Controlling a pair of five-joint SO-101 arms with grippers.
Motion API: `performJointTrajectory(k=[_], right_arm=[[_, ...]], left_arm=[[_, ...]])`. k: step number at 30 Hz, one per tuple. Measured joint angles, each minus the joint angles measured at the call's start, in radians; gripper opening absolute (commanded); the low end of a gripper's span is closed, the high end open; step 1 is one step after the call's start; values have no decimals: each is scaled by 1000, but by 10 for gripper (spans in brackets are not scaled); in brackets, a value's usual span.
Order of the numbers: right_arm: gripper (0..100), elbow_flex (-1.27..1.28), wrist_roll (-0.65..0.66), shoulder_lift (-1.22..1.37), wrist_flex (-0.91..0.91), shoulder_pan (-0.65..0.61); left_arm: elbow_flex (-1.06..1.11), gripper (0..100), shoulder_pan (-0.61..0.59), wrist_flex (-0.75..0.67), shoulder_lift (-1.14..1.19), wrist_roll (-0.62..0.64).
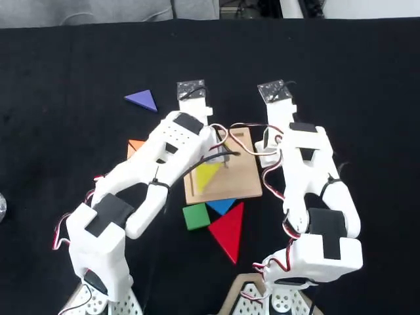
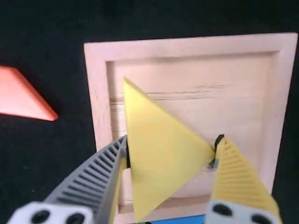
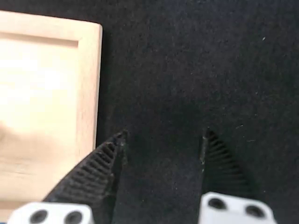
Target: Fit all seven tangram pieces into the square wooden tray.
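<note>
Between the left jaws, yellow triangle (image 2: 161,161) over the tray (image 2: 187,43).

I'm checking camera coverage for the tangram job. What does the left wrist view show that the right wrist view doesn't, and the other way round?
Left wrist view: the left hand shut on the yellow triangle over the wooden tray, and an orange piece on the black cloth beside the tray. Right wrist view: the right hand, open and holding nothing, above bare cloth next to the tray's edge. Both: the tray's pale rim and recessed floor, with black cloth around it.
</note>
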Motion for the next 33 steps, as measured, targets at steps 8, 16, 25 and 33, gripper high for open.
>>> performJointTrajectory(k=[8,16,25,33], right_arm=[[237,0,0,0,0,0],[237,0,0,0,0,0],[237,0,0,0,0,0],[237,0,-32,0,0,61]], left_arm=[[0,268,-14,0,0,5],[15,323,-12,0,-2,5],[21,323,-60,0,0,-71],[14,324,44,-66,0,-187]])
